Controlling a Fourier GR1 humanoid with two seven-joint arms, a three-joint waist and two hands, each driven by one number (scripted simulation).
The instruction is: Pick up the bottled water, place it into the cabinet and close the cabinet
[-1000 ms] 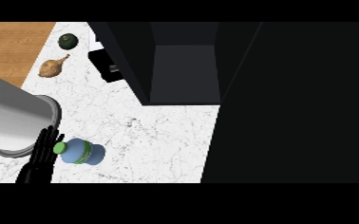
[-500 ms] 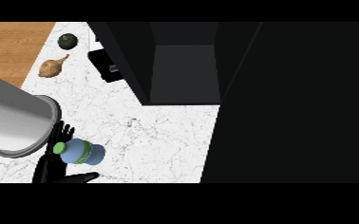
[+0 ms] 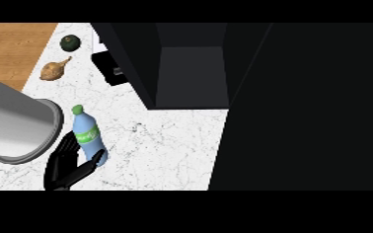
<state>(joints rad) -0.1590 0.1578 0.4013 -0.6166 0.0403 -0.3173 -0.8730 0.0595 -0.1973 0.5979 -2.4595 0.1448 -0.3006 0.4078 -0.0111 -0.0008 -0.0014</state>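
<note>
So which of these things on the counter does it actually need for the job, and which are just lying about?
Part of the job:
- bottled water, its lower end held in the left hand
- cabinet, standing open

Just lying about:
- tan bulb-shaped vegetable
- dark green round thing
- small black object beside the cabinet

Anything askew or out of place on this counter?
The bottled water is not upright: it shows lengthwise, tilted or lying, green cap away from the robot, base at the left hand. Whether the hand holds it is unclear. Nothing else stands out.
</note>
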